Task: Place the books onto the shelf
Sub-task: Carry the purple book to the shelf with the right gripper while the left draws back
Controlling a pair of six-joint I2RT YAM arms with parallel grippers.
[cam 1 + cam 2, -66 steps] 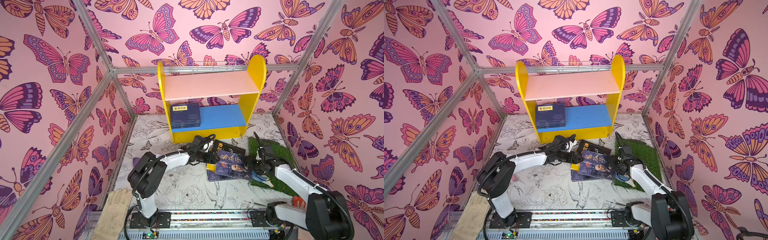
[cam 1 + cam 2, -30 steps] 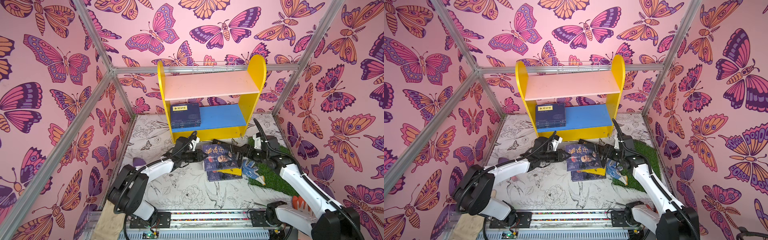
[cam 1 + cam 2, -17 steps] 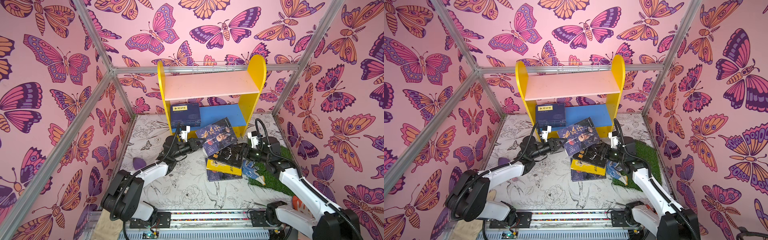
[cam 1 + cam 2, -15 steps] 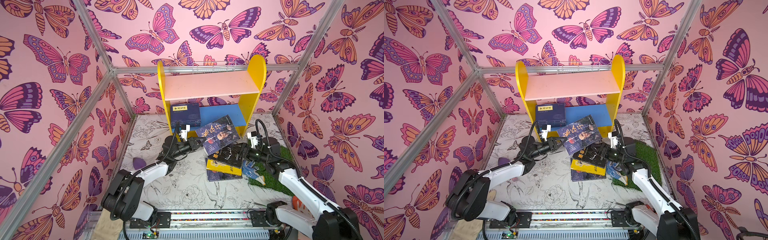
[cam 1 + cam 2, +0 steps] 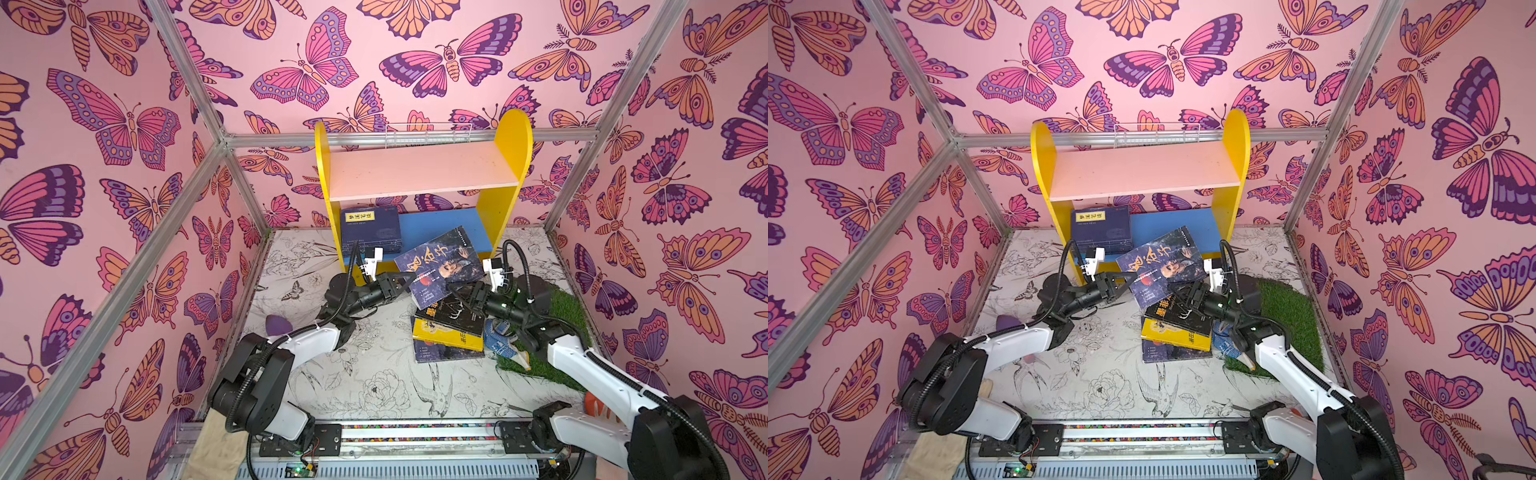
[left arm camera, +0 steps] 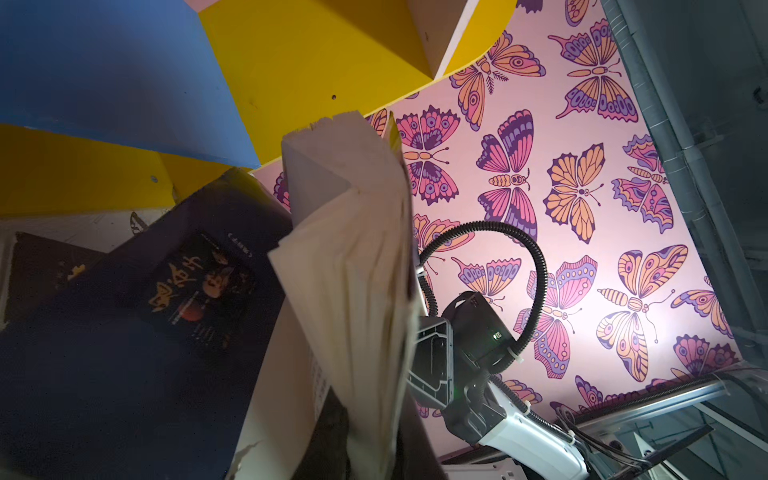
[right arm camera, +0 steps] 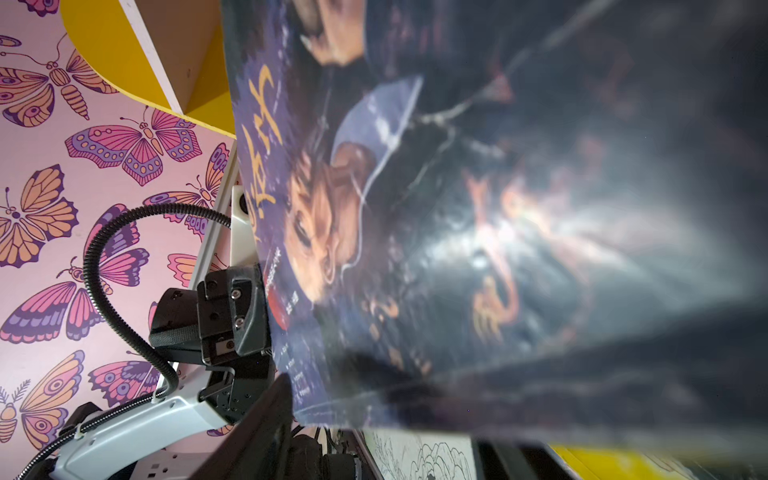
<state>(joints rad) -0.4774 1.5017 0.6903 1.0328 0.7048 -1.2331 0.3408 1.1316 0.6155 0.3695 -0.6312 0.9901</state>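
In both top views my left gripper [image 5: 405, 283] [image 5: 1126, 286] is shut on the lower left edge of a dark book with an old-man portrait [image 5: 441, 266] [image 5: 1163, 266]. It holds that book tilted in the air, in front of the shelf's blue lower board [image 5: 440, 218]. My right gripper [image 5: 459, 291] [image 5: 1182, 297] is open at the book's lower right edge; one of its fingers [image 7: 266, 424] shows beside the cover [image 7: 415, 208]. The left wrist view shows the fanned pages [image 6: 353, 249], which hide the jaws. A navy book [image 5: 370, 228] lies on the lower board. On the table lie black [image 5: 455, 311], yellow [image 5: 444, 338] and dark [image 5: 440, 356] books in a stack.
The shelf's pink upper board [image 5: 424, 170] is bare, and a white wire basket [image 5: 428, 133] sits behind it. Right of the stack lie a blue dotted glove [image 5: 500, 340] and a green grass mat [image 5: 571, 307]. A purple object [image 5: 276, 324] lies at the left.
My left gripper has lifted the portrait book off the stack and carried it up toward the shelf. My right gripper has followed to the book's right edge, its jaws slightly narrower.
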